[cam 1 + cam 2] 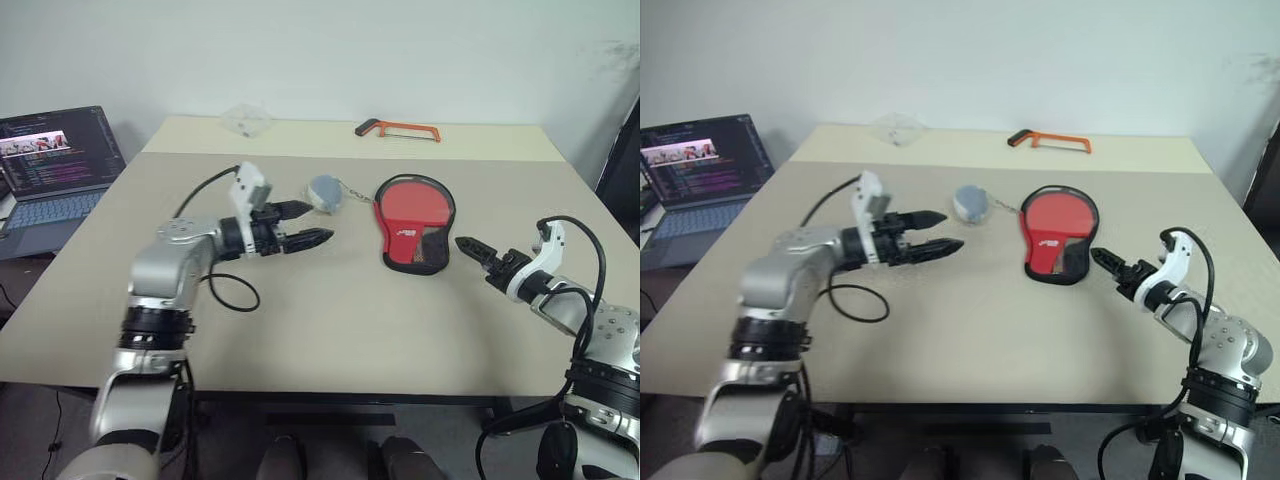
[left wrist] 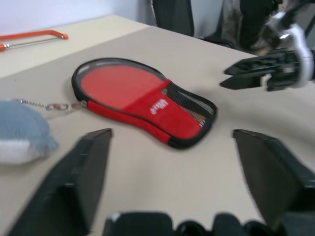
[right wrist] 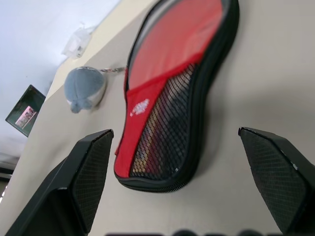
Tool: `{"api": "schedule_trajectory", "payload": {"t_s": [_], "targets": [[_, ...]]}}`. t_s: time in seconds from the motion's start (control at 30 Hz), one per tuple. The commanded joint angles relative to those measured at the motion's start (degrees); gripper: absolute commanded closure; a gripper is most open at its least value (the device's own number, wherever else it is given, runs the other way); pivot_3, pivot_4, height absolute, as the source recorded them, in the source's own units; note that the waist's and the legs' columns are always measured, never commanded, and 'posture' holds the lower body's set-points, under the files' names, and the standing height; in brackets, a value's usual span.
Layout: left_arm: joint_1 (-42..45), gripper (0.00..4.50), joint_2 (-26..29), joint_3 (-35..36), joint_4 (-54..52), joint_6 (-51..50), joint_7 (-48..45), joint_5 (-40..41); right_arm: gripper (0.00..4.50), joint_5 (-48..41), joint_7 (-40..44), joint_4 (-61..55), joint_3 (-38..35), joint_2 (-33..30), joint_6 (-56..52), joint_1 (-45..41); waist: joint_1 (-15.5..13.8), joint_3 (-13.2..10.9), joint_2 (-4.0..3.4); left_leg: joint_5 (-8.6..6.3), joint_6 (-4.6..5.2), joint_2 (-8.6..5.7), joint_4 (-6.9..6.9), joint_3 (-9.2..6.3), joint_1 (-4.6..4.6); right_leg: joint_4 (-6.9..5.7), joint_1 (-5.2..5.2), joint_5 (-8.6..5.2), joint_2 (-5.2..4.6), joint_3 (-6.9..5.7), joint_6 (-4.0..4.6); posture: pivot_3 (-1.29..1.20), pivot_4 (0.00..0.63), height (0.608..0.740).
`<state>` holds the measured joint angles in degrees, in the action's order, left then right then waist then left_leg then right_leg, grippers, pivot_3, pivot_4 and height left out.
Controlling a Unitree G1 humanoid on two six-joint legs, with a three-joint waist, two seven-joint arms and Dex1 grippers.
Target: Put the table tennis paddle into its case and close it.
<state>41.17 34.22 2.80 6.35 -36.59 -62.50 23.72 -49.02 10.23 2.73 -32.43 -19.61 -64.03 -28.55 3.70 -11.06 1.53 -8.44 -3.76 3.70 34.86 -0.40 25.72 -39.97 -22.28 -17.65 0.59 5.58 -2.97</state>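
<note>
Case (image 1: 414, 226) flat on desk (image 1: 330, 330), between hands, long axis fore-aft, handle end nearest. Right hand (image 1: 476, 249) nearer; left hand (image 1: 312, 224) farther. Both wide, empty.

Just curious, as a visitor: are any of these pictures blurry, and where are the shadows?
Left wrist view: the right claw looks smeared, the case fairly crisp. Right wrist view: the grey plush is soft. Left eye view: a faint shadow beneath the left claw.
</note>
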Motion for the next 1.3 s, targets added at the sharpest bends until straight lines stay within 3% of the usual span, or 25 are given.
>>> {"api": "schedule_trajectory", "payload": {"t_s": [0.03,0.43,1.1,1.2,1.3], "targets": [[-3.26,0.04,4.21,2.30,-5.00,-2.29,-1.64,2.65,0.00,-1.46,-0.02,0.70,0.18,1.87,0.90,-0.27,0.07,0.00,-0.01,0.00,0.00,0.00,0.00,0.00,-0.02,-0.01,0.00,0.00,0.00,0.01,0.00,0.00,0.150,0.740],[-12.93,0.04,7.39,2.13,-17.09,-3.95,3.63,3.32,0.00,1.30,1.97,10.07,6.43,6.31,4.65,-5.64,0.44,0.00,0.00,0.01,0.02,0.05,0.02,0.02,-0.04,-0.01,0.00,0.01,0.04,0.05,-0.01,0.00,0.150,0.740],[-15.78,0.04,7.75,2.84,-21.83,-6.61,9.57,5.64,0.00,4.85,3.35,21.18,9.26,9.71,10.85,-12.57,1.44,0.01,0.01,0.01,0.02,0.09,0.01,0.04,-0.13,0.00,-0.01,-0.05,0.09,0.14,-0.18,0.00,0.150,0.740],[-15.83,0.00,7.85,2.59,-21.66,-6.31,9.70,5.63,0.65,5.54,3.61,22.58,9.37,10.02,11.68,-13.21,1.44,0.01,0.01,0.01,0.02,0.09,0.01,0.04,-0.13,0.00,0.00,-0.05,0.10,0.14,-0.18,0.00,0.150,0.740],[-16.03,0.00,7.86,2.52,-21.61,-6.05,9.77,5.61,1.70,5.80,3.45,22.79,9.43,10.17,11.92,-13.04,1.44,0.01,0.01,0.01,0.02,0.09,-0.01,0.05,-0.12,0.01,-0.02,-0.06,0.10,0.16,-0.18,0.00,0.150,0.740]]}}
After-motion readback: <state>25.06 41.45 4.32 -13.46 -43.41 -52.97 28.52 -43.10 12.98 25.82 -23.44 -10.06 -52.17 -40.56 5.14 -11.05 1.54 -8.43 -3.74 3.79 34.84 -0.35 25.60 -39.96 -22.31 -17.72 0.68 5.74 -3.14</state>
